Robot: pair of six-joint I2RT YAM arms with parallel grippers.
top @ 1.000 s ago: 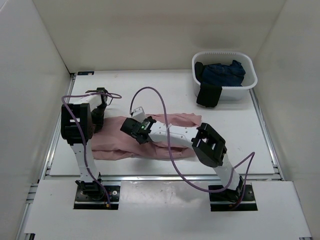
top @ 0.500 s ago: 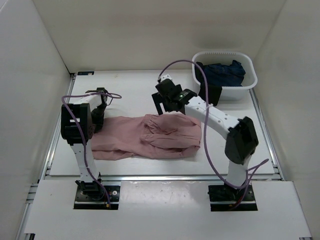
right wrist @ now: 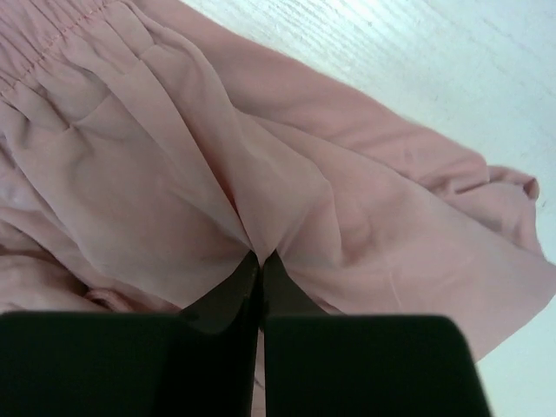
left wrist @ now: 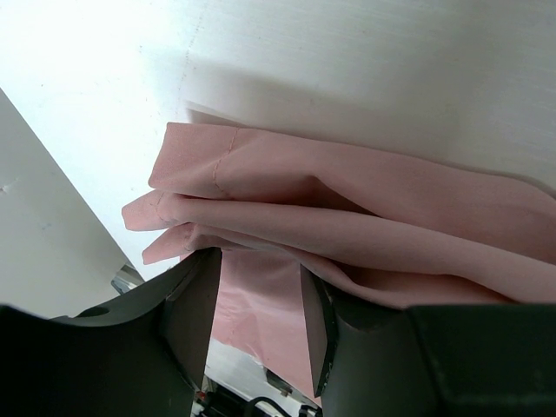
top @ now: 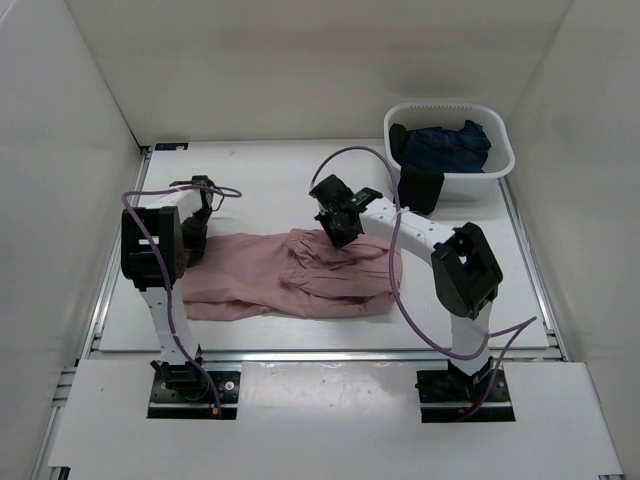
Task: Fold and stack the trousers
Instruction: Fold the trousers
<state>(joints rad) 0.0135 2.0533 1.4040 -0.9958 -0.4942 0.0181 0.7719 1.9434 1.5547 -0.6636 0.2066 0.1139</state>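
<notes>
The dusty-pink trousers (top: 280,280) lie crumpled across the middle of the table, long side running left to right. My right gripper (top: 338,230) sits on their far edge near the gathered waist. In the right wrist view it (right wrist: 261,254) is shut on a pinched pucker of the pink fabric (right wrist: 174,156). My left gripper (top: 196,238) is at the trousers' left end. In the left wrist view its jaws (left wrist: 258,265) stand apart, with layered folds of the fabric (left wrist: 365,200) lying just past the fingertips and showing through the gap.
A white basket (top: 450,108) stands at the back right, holding a dark navy garment (top: 445,145); a black garment (top: 417,190) hangs over its front rim. White walls close in on the left, back and right.
My right arm swung from over the trousers' middle toward the back with its jaws wide, then came down on the far edge near the waist and shut on the fabric. The left arm stayed put.
</notes>
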